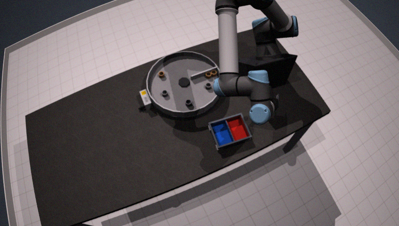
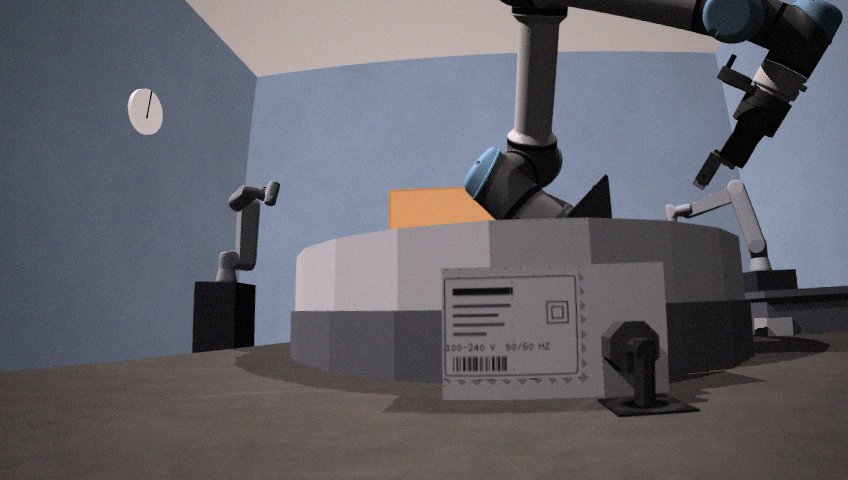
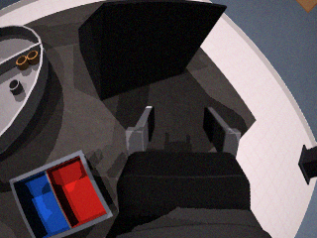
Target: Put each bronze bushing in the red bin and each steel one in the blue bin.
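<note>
The turntable (image 1: pixel 174 64) carries three bronze and three steel bushings. Two bronze bushings (image 1: pixel 208 74) (image 3: pixel 21 60) stand side by side next to the white bar; another bronze bushing (image 1: pixel 161 74) stands at the upper left. Steel bushings stand at the right (image 1: pixel 208 85) (image 3: pixel 15 87), at the front (image 1: pixel 188 102) and at the left (image 1: pixel 164 92). The blue bin (image 1: pixel 222 133) (image 3: pixel 47 208) and the red bin (image 1: pixel 237 129) (image 3: pixel 79 193) share one tray, and no bushing shows in either. My gripper (image 3: pixel 179 117) (image 2: pixel 699 183) is open and empty, high above the table, to the right of the bins in the wrist view.
A white bar (image 1: pixel 203 73) runs from near the hub (image 1: pixel 184 82) to the turntable's wall. A raised wall (image 2: pixel 345 273) rings the turntable. A white box (image 1: pixel 145 97) (image 2: pixel 630 297) stands against its outside. A large black block (image 3: pixel 144 45) stands at the arm's base.
</note>
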